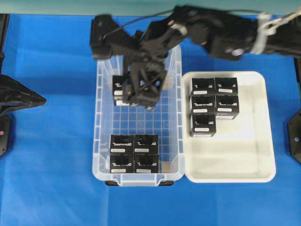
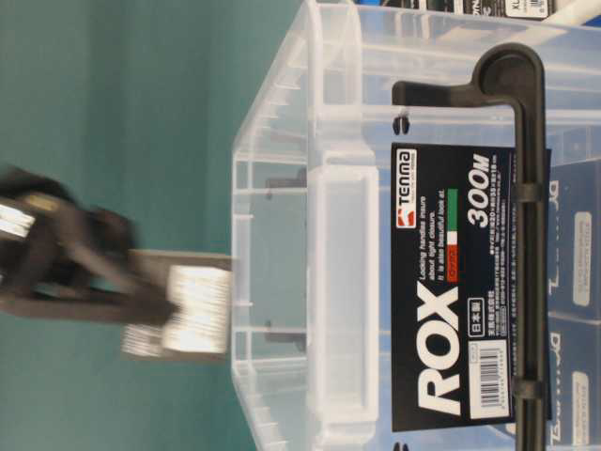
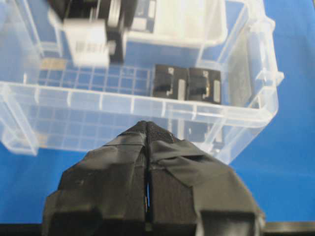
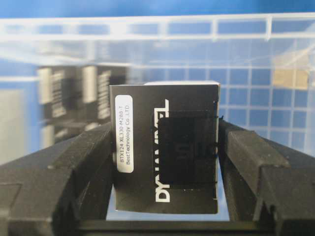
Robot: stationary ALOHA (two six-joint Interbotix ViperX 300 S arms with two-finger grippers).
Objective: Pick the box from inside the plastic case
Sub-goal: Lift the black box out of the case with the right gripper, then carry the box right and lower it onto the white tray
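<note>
While your right gripper [image 4: 167, 147] clamps the small black cube-like box with white lettering [image 4: 165, 147], the box sits upper centre of the overhead frame, above the clear rectangular plastic case [image 1: 101, 117]. Your left gripper [image 3: 147, 147] shows its fingers pressed together, lower centre.

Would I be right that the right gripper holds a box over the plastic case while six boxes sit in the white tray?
Not quite: the white tray holds five boxes, as the overhead view shows. The right gripper does hold a box over the plastic case.
</note>
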